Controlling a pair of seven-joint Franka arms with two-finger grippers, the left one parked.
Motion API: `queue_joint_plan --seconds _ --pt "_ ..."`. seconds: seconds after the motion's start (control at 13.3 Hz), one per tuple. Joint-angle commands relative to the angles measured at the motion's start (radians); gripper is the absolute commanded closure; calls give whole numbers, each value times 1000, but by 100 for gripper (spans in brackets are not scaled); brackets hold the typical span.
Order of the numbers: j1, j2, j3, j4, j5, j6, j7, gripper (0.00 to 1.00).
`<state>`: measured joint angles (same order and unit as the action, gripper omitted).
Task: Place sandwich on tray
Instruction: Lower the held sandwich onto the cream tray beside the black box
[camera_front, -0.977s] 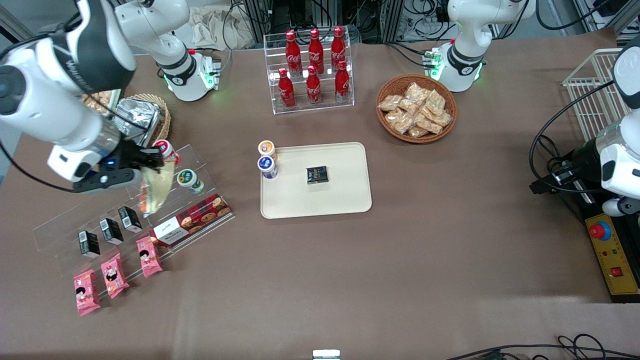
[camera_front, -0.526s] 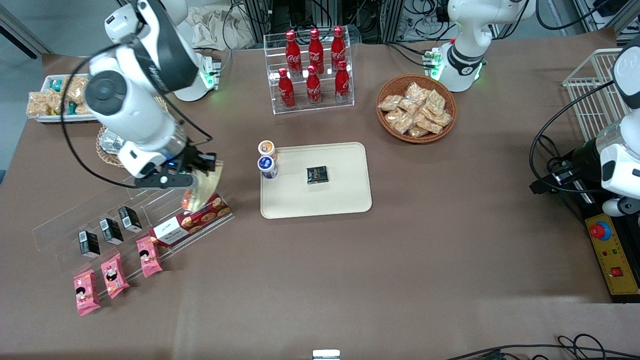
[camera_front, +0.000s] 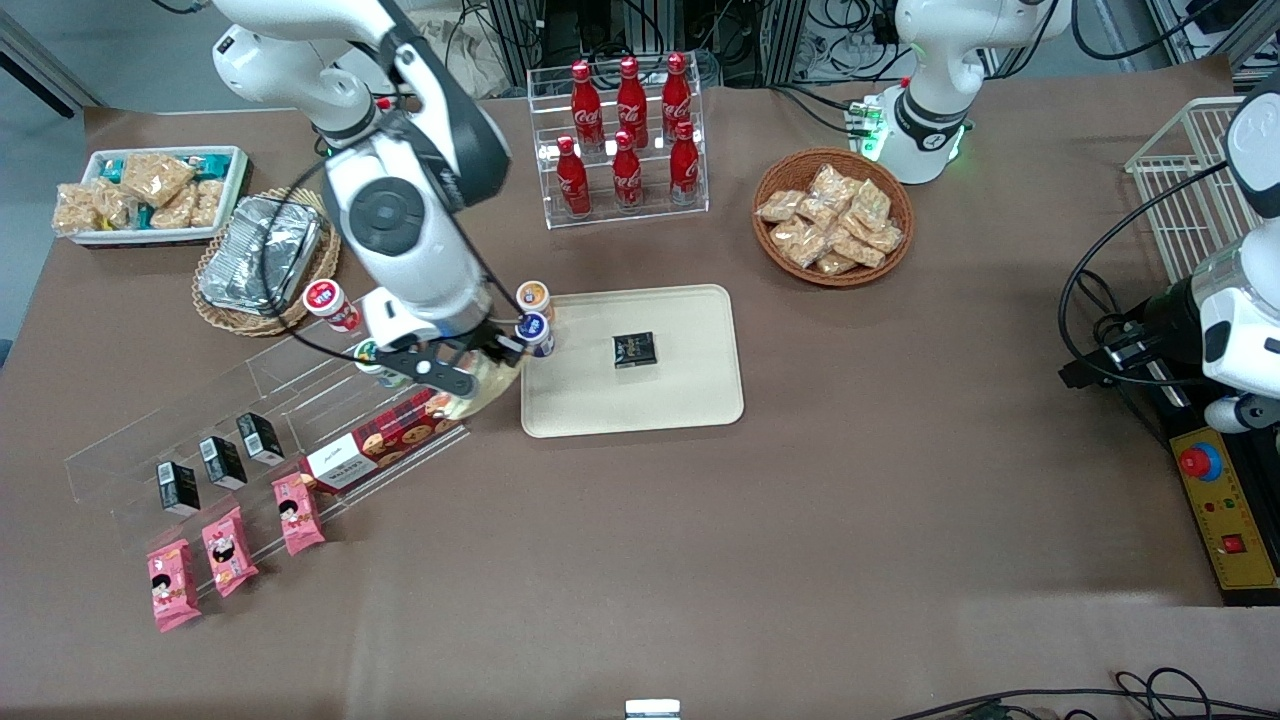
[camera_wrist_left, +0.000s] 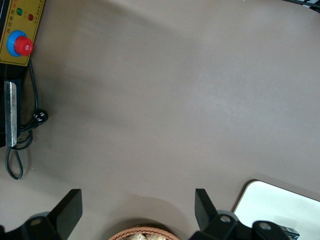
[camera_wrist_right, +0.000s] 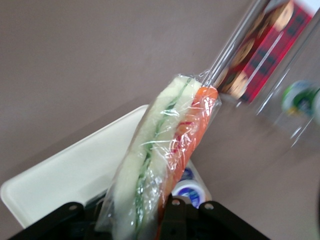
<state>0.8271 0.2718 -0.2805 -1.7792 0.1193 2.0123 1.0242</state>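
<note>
My right gripper (camera_front: 478, 362) is shut on the sandwich (camera_front: 487, 386), a clear-wrapped wedge of pale bread with orange and green filling, and holds it in the air just off the cream-beige tray's (camera_front: 690, 400) edge, toward the working arm's end. In the right wrist view the sandwich (camera_wrist_right: 160, 150) hangs from the gripper (camera_wrist_right: 145, 220), with the tray (camera_wrist_right: 70, 175) below it. A small black packet (camera_front: 634, 349) lies on the tray. Two small lidded cups (camera_front: 534, 332) stand at the tray's corner, close beside the gripper.
A clear acrylic rack (camera_front: 200, 440) holds a red cookie box (camera_front: 385, 440), black packets and pink packs. A foil container (camera_front: 262, 252) sits in a wicker mat, and a white tray of snack packs (camera_front: 150, 192) lies past it. Cola bottles (camera_front: 628, 140) and a snack basket (camera_front: 832, 215) stand farther from the camera.
My right gripper has carried the sandwich from over the acrylic rack toward the tray, and now hangs just at the tray's edge by the two cups.
</note>
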Motion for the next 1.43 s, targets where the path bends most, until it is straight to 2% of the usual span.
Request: queue_joint_plan --seconds 0.0,0.45,0.6,0.83,1.2,1.35 --pt "42 154 -13 145 60 14 179 100" --pt "128 325 -11 161 68 201 396 100" --pt "141 372 -3 184 123 249 503 100" --pt "153 409 4 195 134 321 669 100" --pt "165 440 30 195 165 373 752 100" --pt "167 446 30 195 161 375 745 63"
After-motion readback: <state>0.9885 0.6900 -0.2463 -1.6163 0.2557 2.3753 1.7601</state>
